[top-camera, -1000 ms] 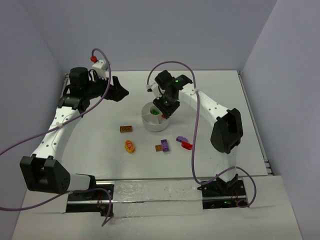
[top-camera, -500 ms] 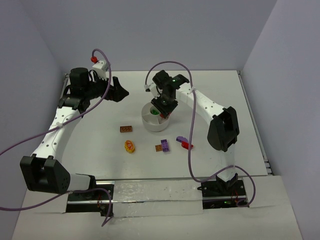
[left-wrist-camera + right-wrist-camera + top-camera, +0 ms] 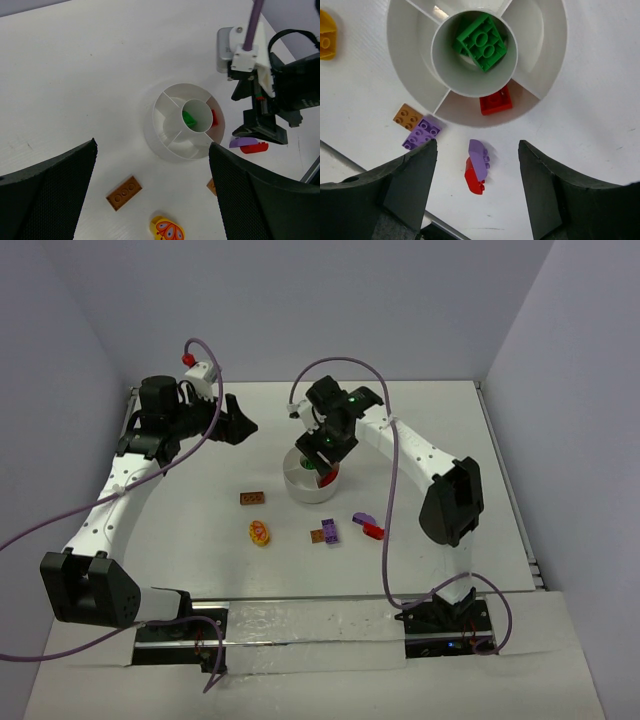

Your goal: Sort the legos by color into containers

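Observation:
The white dish (image 3: 296, 486) stands mid-table. A green brick (image 3: 481, 42) lies in its centre well and a red brick (image 3: 495, 101) in one wedge; both show in the left wrist view, green (image 3: 189, 119) and red (image 3: 214, 117). My right gripper (image 3: 324, 452) hangs just above the dish, open and empty (image 3: 477, 145). My left gripper (image 3: 246, 427) is open and empty, back left of the dish (image 3: 152, 147). Loose on the table: a brown-orange brick (image 3: 253, 498), a round yellow-and-red piece (image 3: 260, 533), a purple brick (image 3: 329, 531) beside a small orange one (image 3: 317, 536), and a curved purple piece (image 3: 364, 519) on a red one (image 3: 375, 532).
The right arm's purple cable (image 3: 388, 530) loops over the table right of the loose bricks. Grey walls close in the table at the back and on both sides. The arm bases stand on a strip at the near edge (image 3: 310, 625).
My right gripper has shifted slightly back over the dish, and the red brick now shows in the dish's near-right wedge. The left arm has not moved.

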Tool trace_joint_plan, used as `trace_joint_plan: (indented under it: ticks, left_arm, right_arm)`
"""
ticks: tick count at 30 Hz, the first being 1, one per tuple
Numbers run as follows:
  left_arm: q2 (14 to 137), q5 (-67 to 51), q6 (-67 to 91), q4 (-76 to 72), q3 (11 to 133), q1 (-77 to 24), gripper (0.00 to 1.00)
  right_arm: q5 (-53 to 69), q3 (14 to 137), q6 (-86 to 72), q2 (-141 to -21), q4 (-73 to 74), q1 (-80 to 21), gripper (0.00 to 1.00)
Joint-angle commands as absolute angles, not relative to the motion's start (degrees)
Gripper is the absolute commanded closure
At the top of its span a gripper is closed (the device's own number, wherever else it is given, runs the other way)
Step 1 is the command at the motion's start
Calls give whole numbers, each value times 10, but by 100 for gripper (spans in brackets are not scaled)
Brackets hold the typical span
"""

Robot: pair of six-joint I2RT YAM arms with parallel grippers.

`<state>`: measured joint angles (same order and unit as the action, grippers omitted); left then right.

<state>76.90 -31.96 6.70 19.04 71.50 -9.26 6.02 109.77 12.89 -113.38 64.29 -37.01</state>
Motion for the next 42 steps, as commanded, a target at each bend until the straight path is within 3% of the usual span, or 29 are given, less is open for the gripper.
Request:
trace_joint_plan:
  ticks: [1,6,10,16,42]
  left_arm:
    - [749,-321,52,196,733,-87,1]
    - [741,-320,45,208,732,-87,1]
    - [734,-314,37,216,723,-87,1]
    - [736,-316,29,222,720,-87,1]
    - [756,-345,28,211,724,-88,1]
  right_arm:
    - [67,1065,127,-1037,630,-362,28]
    - [84,937,125,-920,590,-318,32]
    - [105,757,122,-807,531,-272,40]
    - [124,574,146,-711,471,-250,41]
    - [129,518,171,-837,371,-279,43]
